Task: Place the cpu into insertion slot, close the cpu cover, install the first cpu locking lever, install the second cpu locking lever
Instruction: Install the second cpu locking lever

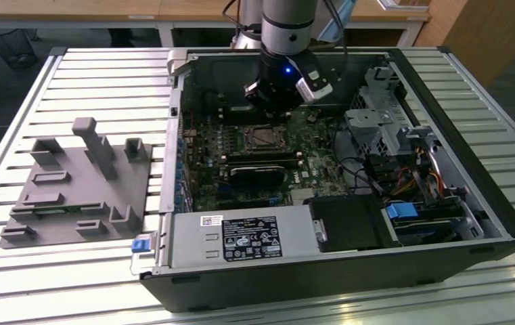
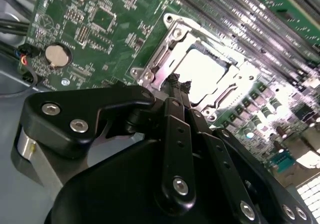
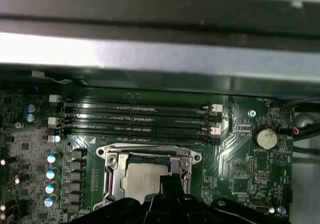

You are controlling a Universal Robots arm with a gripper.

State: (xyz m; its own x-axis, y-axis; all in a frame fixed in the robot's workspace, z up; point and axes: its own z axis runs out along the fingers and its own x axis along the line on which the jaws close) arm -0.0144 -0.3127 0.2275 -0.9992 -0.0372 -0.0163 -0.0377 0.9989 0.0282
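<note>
The cpu [image 2: 202, 72] [image 3: 142, 179] lies flat in the insertion slot [image 1: 262, 139] on the green board, its pale top showing. The silvery cpu cover [image 2: 165, 52] [image 3: 111, 176] lies down around it, framing the chip through its square cut-out. In both wrist views my gripper [image 2: 179, 82] [image 3: 170, 180] has its two black fingers pressed together, with nothing between them. The tips are at one edge of the cover. In the exterior view the gripper [image 1: 275, 114] hangs inside the open computer case, just behind the slot.
Long black memory slots [image 3: 135, 116] run beside the socket. A coin battery [image 3: 263, 138] sits on the board. A black block [image 1: 257, 177] lies in front of the socket, with cables and a drive cage [image 1: 384, 115] to the exterior view's right. A grey fixture [image 1: 76, 183] stands outside the case.
</note>
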